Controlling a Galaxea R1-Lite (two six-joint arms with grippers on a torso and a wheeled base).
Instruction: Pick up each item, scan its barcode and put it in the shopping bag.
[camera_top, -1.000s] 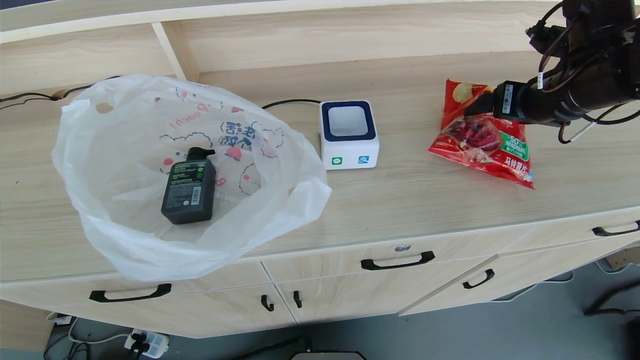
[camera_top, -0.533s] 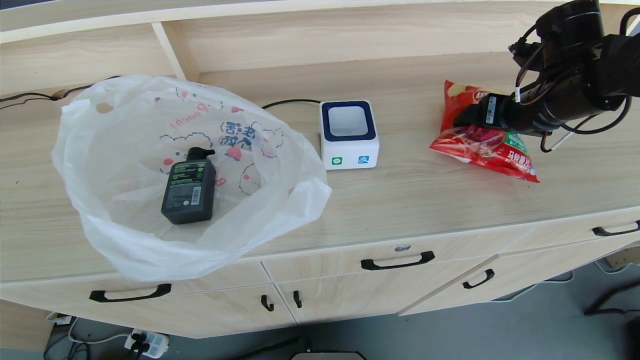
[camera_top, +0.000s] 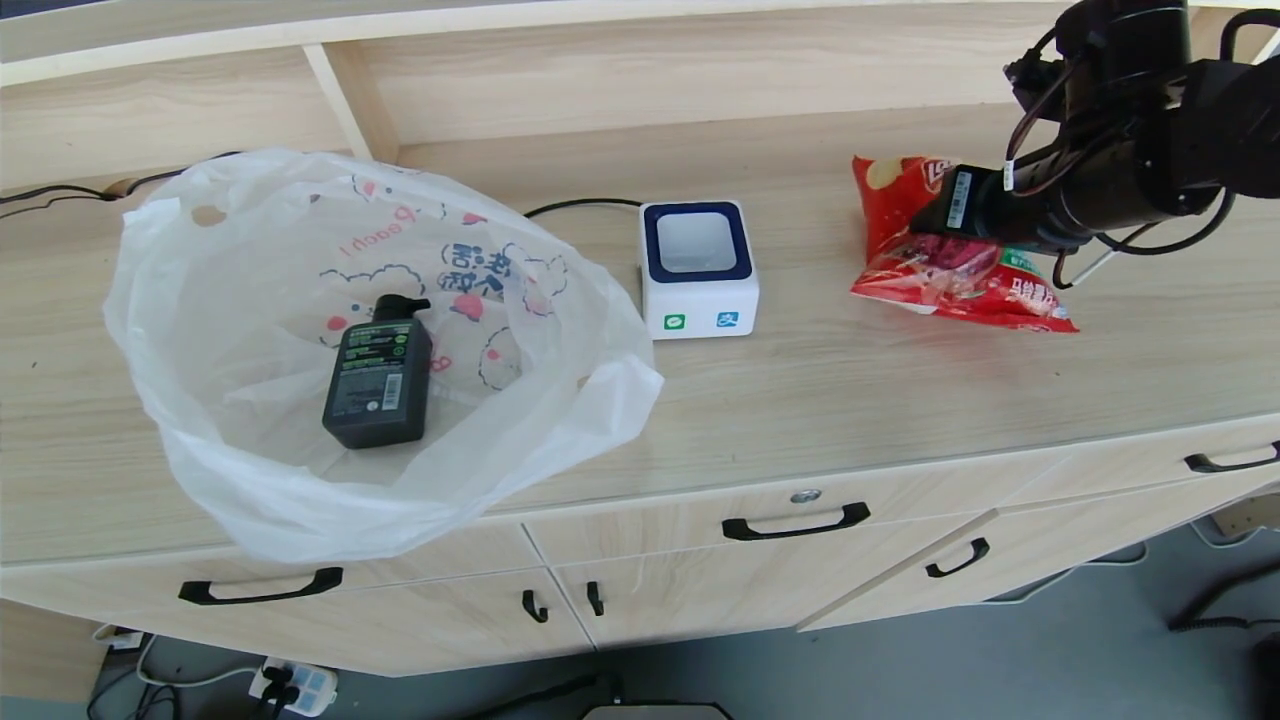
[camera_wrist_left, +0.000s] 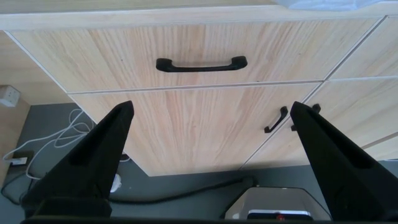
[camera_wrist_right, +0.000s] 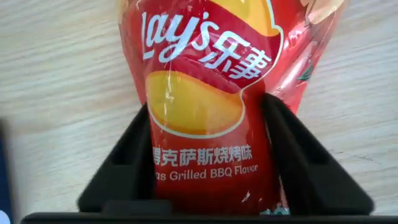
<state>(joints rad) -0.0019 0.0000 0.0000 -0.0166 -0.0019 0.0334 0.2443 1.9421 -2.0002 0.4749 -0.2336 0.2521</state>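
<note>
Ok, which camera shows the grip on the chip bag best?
Right wrist view: the chip bag sits pinched between the right gripper's fingers. The head view shows the gripper across the bag. The left wrist view faces drawers.

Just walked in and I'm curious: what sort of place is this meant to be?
Probably a mock shop checkout: a barcode scanner sits on a wooden counter between an open shopping bag and a bag of crisps.

Light wood counter (camera_top: 850, 395) with raised back ledge (camera_top: 600, 75), black-handled drawers (camera_top: 690, 545) below, grey floor (camera_top: 1000, 660) with cables (camera_top: 1215, 600).
</note>
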